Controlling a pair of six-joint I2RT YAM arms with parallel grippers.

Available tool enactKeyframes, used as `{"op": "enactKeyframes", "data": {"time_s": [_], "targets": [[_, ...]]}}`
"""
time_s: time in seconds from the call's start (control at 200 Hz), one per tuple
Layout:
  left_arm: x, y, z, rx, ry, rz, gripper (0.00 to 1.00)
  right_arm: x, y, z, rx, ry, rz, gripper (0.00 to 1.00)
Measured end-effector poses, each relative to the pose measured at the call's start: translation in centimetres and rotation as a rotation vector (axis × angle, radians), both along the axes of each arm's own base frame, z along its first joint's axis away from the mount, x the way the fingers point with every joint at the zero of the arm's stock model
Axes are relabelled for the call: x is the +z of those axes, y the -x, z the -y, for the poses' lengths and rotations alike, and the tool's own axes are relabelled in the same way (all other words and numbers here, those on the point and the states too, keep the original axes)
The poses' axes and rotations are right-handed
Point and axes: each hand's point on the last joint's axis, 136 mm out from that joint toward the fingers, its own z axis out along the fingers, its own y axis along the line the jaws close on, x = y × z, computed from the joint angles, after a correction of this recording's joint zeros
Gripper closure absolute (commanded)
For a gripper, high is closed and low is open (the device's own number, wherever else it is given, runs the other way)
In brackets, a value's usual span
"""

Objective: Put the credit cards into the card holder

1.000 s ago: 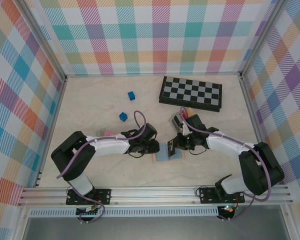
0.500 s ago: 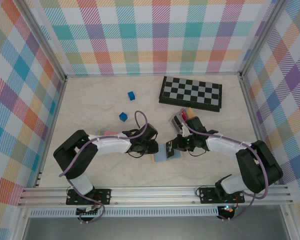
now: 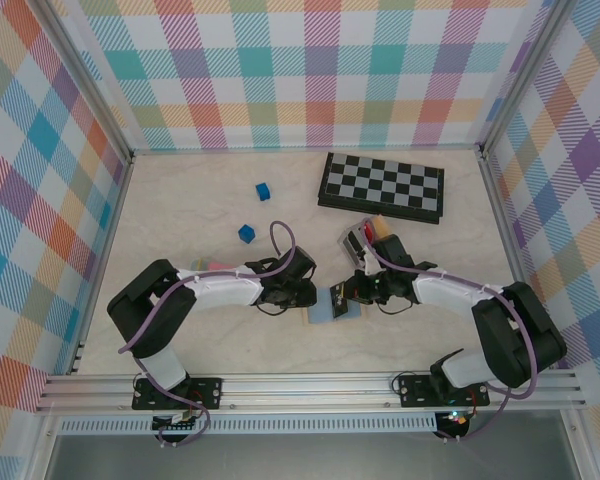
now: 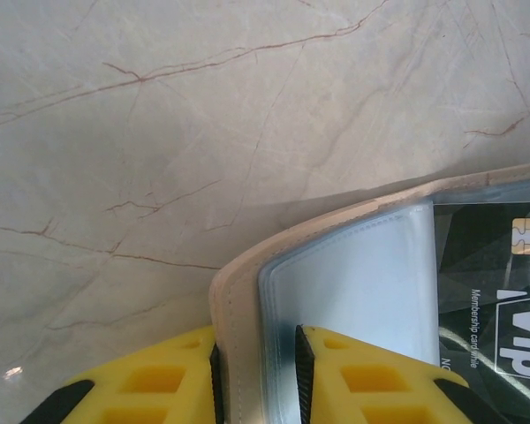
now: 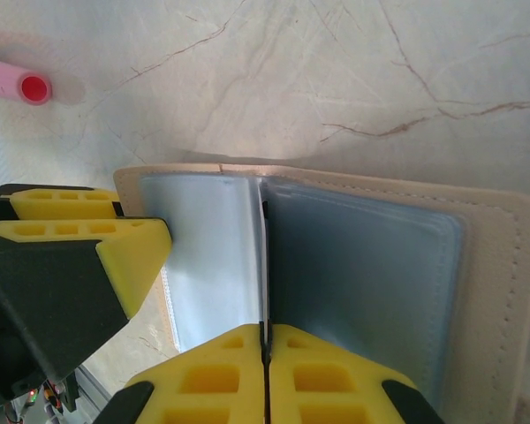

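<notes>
**Right gripper (image 3: 348, 297) nudging leftward with the card holder (image 3: 327, 311), its jaws clamping a black card**

Compared with a second ago, the right gripper is sitting a little closer to the left gripper (image 3: 308, 296). The card holder is lying slightly further left on the marbled surface (image 3: 180, 200), between the two arms at the near middle.

Seen from the left wrist, the left gripper (image 4: 256, 384) is pinching the tan outer flap of the card holder (image 4: 353, 256) between its yellow fingers (image 4: 150, 389). Its jaws are clenching on the stitched edge. A black card (image 4: 499, 291) with a gold chip and pale "VIP" lettering is sitting behind a clear sleeve inside the holder, toward the right of that view.

Seen from the right wrist, the right gripper (image 5: 265, 371) is squeezing the black card beside a thin clear inner sleeve of the opened card holder (image 5: 371, 256). Its jaws are pressing together with that card between them. The left gripper is holding the holder's opposite edge at the left of that view. A pink marker (image 5: 18, 81) is lying on the surface beyond it.

Farther back, a chessboard (image 3: 382, 187) is resting near the rear wall. Two blue cubes (image 3: 263, 189) (image 3: 246, 233) are sitting apart from each other, left of the chessboard.
</notes>
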Motion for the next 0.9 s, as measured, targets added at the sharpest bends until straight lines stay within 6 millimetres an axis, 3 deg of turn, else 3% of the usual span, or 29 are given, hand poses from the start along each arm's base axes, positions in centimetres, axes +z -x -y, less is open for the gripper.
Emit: {"op": "enactKeyframes", "data": {"time_s": [0.35,0.64,0.9], "targets": [[-0.1,-0.1,0.1,0.000,-0.001,-0.001,0.73,2.1,-0.7,0.1,-0.024,-0.020,0.075,0.94],[-0.1,-0.1,0.1,0.000,-0.001,-0.001,0.73,-0.5,-0.2,-0.1,-0.024,-0.017,0.005,0.94],[-0.1,-0.1,0.1,0.000,-0.001,-0.001,0.74,-0.9,-0.1,-0.7,-0.007,-0.050,-0.009,0.94]]}}
